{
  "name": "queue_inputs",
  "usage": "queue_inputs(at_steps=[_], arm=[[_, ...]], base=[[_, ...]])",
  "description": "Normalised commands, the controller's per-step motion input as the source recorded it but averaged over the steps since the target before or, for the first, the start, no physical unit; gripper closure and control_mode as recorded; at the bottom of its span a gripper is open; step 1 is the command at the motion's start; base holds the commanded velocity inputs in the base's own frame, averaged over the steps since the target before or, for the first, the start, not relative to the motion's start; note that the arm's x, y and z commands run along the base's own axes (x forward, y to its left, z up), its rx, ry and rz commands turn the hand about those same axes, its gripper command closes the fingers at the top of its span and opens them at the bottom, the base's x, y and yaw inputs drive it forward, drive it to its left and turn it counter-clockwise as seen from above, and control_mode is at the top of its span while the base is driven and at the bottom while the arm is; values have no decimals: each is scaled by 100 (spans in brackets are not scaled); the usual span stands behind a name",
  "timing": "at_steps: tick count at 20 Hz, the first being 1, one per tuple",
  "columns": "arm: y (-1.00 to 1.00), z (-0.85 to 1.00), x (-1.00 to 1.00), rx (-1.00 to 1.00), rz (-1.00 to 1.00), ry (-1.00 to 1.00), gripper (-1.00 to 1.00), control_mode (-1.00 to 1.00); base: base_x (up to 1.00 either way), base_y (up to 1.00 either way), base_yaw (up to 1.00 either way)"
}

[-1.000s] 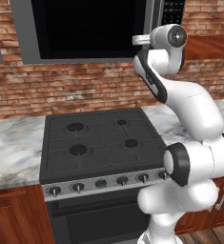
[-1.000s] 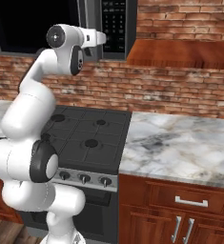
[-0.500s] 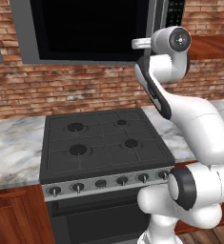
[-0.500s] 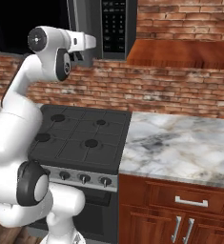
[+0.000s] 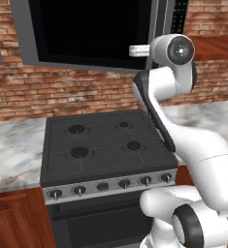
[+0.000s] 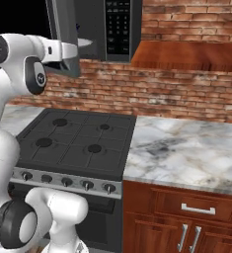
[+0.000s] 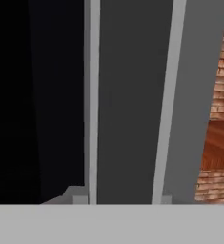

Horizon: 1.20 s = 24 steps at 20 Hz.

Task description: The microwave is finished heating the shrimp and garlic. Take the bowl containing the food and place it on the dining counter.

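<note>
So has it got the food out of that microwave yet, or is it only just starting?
Only starting. The microwave door stands slightly ajar, so opening has begun. In hand: the claw is up at the door's handle; whether it grips is unclear. Left: swing the door wide, lift out the bowl, carry it to the dining counter.

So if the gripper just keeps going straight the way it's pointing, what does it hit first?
Most likely the microwave door: the hand view looks straight at its grey handle and door edge close ahead. The gripper sits at that edge in the right base view. Exact gap is unclear.
</note>
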Motion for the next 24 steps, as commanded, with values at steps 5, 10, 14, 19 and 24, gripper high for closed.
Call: queue_inputs(at_steps=[5, 10, 14, 19, 24], arm=[[72, 44, -100, 0, -2, 0, 100, -100], [86, 39, -100, 0, 0, 0, -100, -100], [74, 11, -100, 0, 0, 0, -100, -100], [12, 0, -100, 0, 1, -3, -100, -100], [-4, -1, -100, 0, 5, -8, -100, -100]], base=[[0, 0, 0], [0, 0, 0], [0, 0, 0], [0, 0, 0], [0, 0, 0]])
